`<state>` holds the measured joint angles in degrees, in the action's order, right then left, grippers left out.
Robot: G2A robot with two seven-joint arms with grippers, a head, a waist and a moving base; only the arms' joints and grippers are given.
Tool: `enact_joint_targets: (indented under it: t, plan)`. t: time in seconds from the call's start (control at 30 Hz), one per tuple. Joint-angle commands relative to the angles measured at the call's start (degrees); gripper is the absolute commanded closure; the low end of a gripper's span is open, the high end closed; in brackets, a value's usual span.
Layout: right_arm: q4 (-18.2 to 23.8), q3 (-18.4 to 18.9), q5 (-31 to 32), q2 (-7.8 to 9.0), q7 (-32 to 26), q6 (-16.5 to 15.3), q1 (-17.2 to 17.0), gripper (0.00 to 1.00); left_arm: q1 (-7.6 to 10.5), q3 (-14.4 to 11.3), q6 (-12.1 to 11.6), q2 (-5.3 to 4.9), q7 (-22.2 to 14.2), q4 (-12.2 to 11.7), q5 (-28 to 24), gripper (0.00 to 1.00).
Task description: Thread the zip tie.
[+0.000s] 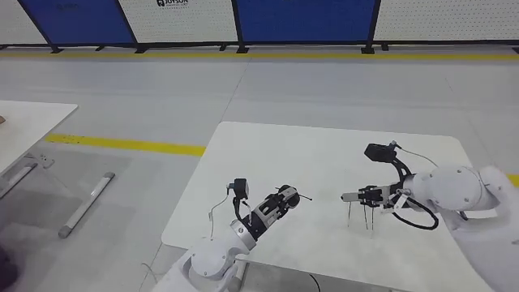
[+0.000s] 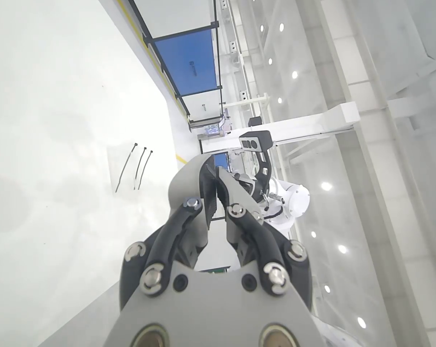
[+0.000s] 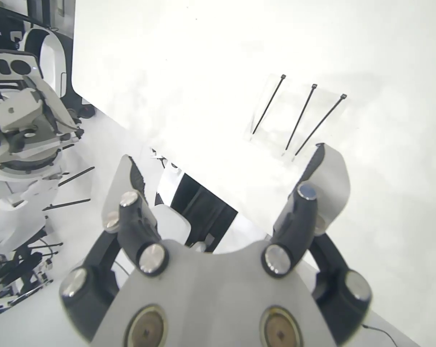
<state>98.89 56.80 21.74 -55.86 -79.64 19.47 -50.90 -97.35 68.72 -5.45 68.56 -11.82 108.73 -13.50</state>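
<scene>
- The 3 zip ties (image 3: pixel 300 117) lie flat and side by side on the white table (image 3: pixel 203 55), close together but apart from one another.
- The right gripper (image 3: pixel 225 155) hangs near them with its jaws spread wide and nothing between them. In the right wrist view the ties lie ahead of the fingertips (image 3: pixel 320 149), and the tail of the nearest tie is just beside 1 of them. No tie is inside the gap.
- The left gripper (image 2: pixel 215 171) has its jaws pressed together, and we see a black zip tie pinched there. It sits well apart from the other ties, across the table.
- Risk 1: the ties are thin and lie flat, so we judge that the pads could close on bare table and slide over a tie.
- Risk 2: they lie so close together that wide jaws could catch 2 at once, or knock a neighbour askew.
- Risk 3: a grip near the tail would let the tie droop or swing, so the tip would miss the small head slot when threading.
- Risk 4: coming down too hard could press the fingertips into the tabletop.
</scene>
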Motion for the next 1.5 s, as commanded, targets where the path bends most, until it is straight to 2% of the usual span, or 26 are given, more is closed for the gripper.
enact_joint_targets:
  t: [0.0,0.1,0.2,0.3,0.33,0.67,0.7,0.77,0.9,0.97,1.03,1.17,1.23,1.33,1.47]
  plan:
    - [-0.2,-0.04,0.33,0.01,0.43,0.01,-0.15,0.0,0.0,0.0,0.0,0.0,0.0,0.0,0.0,1.0]
    - [-3.98,-2.36,8.29,-0.16,0.0,0.01,0.23,0.0,0.0,0.0,0.0,0.0,0.0,0.0,0.0,1.0]
    - [-6.66,-6.06,14.37,-1.31,0.0,0.01,3.01,0.0,0.0,0.0,0.0,0.0,0.0,0.0,0.0,1.0]
    - [-8.8,-9.4,17.66,-2.97,0.0,0.01,6.11,0.0,0.0,0.0,0.0,0.0,0.0,0.0,0.0,1.0]
    - [-9.02,-10.28,17.69,-3.45,0.0,0.01,6.91,0.0,0.0,0.0,0.0,0.0,0.0,0.0,0.0,1.0]
    - [-9.05,-10.2,17.34,-3.47,0.49,-0.11,6.69,0.0,0.0,0.0,0.0,0.0,0.0,0.0,0.0,1.0]
    - [-9.05,-9.4,13.53,-3.58,1.89,-1.74,5.6,0.0,0.0,0.0,0.0,0.0,0.0,0.0,0.0,1.0]
    - [-9.47,-7.01,6.36,-3.49,2.4,-7.01,4.91,0.0,0.0,0.0,0.0,0.0,0.0,0.0,0.0,1.0]
    - [-9.39,-5.15,1.38,-3.25,0.0,-10.45,5.65,0.0,0.0,0.0,0.0,0.0,0.0,0.0,0.0,1.0]
    - [-11.23,-7.79,2.83,-3.21,0.0,-8.18,7.88,0.0,0.0,0.0,0.0,0.0,0.0,0.0,0.0,1.0]
    - [-12.89,-11.33,1.13,-3.37,0.0,-7.8,10.73,0.0,0.0,0.0,0.0,0.0,0.0,0.0,0.0,1.0]
    - [-18.36,-19.83,-0.43,-4.19,0.0,-3.49,16.75,0.0,0.0,0.0,0.0,0.0,0.0,0.0,0.0,1.0]
    - [-19.31,-22.44,-1.3,-4.67,0.0,-2.74,18.1,0.0,0.0,0.0,0.0,0.0,0.0,0.0,0.0,1.0]
    - [-19.69,-23.93,-1.76,-5.22,0.23,-0.92,18.98,0.0,0.0,0.0,0.0,0.0,0.0,0.0,0.0,1.0]
    - [-18.86,-22.94,-1.87,-5.17,3.4,0.01,17.2,0.0,0.0,0.0,0.0,0.0,0.0,0.0,0.0,1.0]
